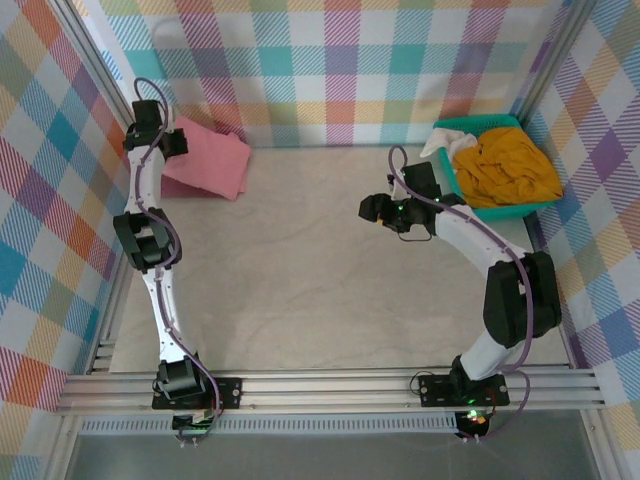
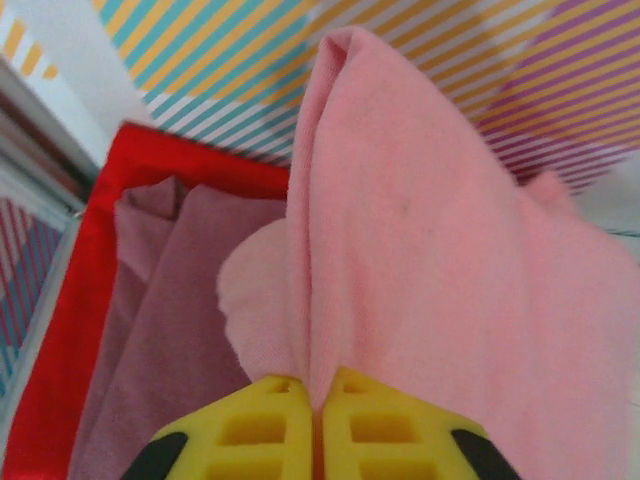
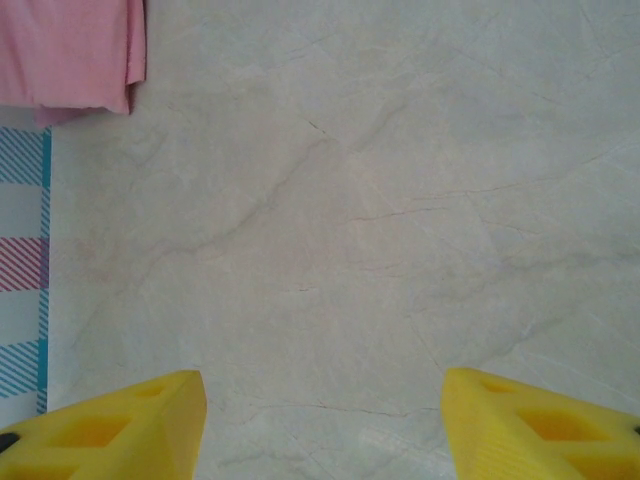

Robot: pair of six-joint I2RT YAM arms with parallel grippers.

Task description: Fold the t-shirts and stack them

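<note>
1. The salmon-pink t-shirt point(image 1: 208, 160) lies on the maroon t-shirt point(image 2: 170, 320) and red t-shirt point(image 2: 60, 360), across the table point(image 3: 350, 200) from the teal basket point(image 1: 478, 124)
2. The left gripper point(image 2: 318, 392) clenches a raised fold of it; stacking looks to be the step in hand
3. The right gripper point(image 3: 322, 390) hangs released near the basket
4. Next, likely: let go cleanly, then fetch the mustard-yellow t-shirt point(image 1: 510, 165) from the basket

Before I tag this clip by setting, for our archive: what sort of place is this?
Probably a robot test cell, not a home: plaid cloth walls, a left arm and right arm bolted to a metal rail at the table edge, a teal basket holding a mustard t-shirt.
</note>
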